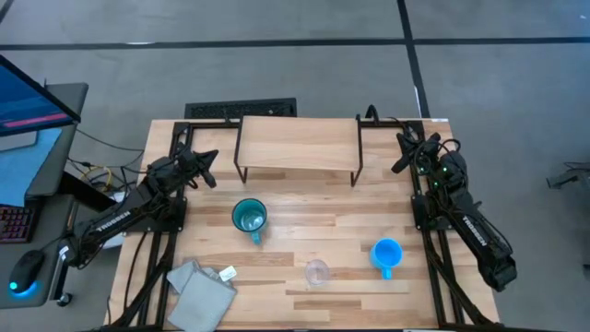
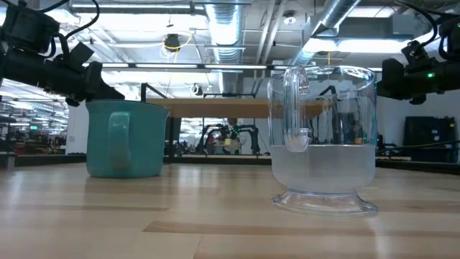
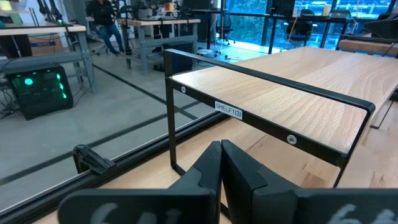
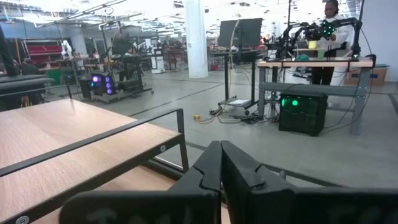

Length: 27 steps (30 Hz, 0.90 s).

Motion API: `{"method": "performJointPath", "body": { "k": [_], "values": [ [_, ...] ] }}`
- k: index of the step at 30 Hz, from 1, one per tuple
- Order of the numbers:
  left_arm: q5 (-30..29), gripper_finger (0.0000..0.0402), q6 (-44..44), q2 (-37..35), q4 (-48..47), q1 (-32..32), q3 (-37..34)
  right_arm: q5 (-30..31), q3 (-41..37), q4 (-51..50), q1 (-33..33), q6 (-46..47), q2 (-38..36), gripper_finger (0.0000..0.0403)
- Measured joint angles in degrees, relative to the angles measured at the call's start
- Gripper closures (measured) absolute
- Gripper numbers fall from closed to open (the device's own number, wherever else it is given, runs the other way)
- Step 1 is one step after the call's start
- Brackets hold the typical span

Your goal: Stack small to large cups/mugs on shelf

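The teal mug (image 1: 249, 218) stands upright on the table left of centre, handle toward the near edge; it also shows in the low view (image 2: 126, 138). The bright blue mug (image 1: 386, 254) stands at the near right. The clear cup (image 1: 316, 273) stands near the front edge and looms large in the low view (image 2: 323, 138). The light-wood shelf (image 1: 299, 144) stands on thin black legs at the far middle. My left gripper (image 1: 210, 166) is shut and empty by the shelf's left end (image 3: 261, 99). My right gripper (image 1: 402, 157) is shut and empty by the shelf's right end (image 4: 93, 140).
A grey folded cloth (image 1: 201, 286) with a small tag lies at the table's near left corner. A desk with a monitor, keyboard and mouse (image 1: 28, 267) stands left of the table. A person stands in the room beyond, in the right wrist view (image 4: 329, 37).
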Motion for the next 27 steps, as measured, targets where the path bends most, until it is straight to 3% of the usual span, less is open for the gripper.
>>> {"method": "performJointPath", "body": {
  "k": [16, 21, 23, 27],
  "values": [
    [0.18, 0.0401, -2.32, -0.02, 0.00, -0.02, 0.00, -0.02, -0.01, 0.12, 0.01, 0.60, -0.01, 0.0376],
    [0.13, 0.0401, -1.73, 0.00, 0.00, 0.00, 0.00, -0.05, -0.01, 6.39, 0.00, 17.42, 0.01, 0.0374],
    [0.11, 0.0401, -1.70, 0.00, 0.00, 0.00, 0.02, -2.15, -0.01, 10.23, 0.33, 18.48, 0.01, 0.0374],
    [0.11, 0.0401, -1.64, -0.01, 0.00, 0.00, 0.00, -11.93, 1.70, 16.75, 2.67, 10.73, 0.01, 0.0375]
  ]
}}
